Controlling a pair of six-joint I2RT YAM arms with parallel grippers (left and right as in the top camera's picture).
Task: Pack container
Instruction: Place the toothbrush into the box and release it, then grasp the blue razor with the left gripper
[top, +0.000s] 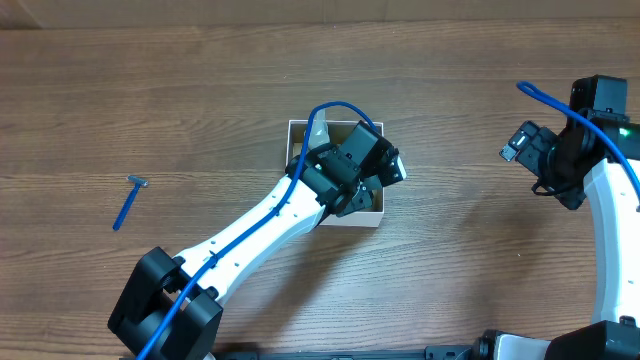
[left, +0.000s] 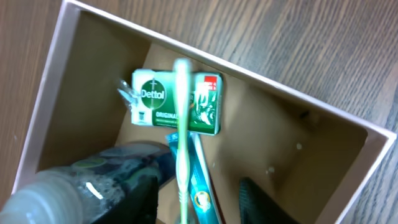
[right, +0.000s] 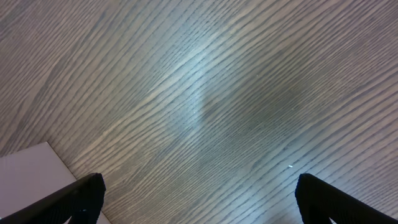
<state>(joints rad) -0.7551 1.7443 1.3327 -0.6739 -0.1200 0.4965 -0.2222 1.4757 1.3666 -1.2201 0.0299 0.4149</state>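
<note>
Container (left: 298, 98): light, thin flimsy walls; grip at the rim.
Left gripper (left: 198, 194): spread, straddling toothbrush (left: 181, 118).
Right gripper (right: 208, 196): wide, empty.

A brown wood-grain table (top: 200, 90) shows in every view, with a pale sheen

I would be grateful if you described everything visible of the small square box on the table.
The small square shallow box has thin white walls and a brown cardboard inside. It sits flat and open-topped near the middle of the wooden table, with the left gripper hanging open over it. Inside lie a green Dettol soap packet, a pale toothbrush across it, a teal tube and what looks like a clear bottle.
</note>
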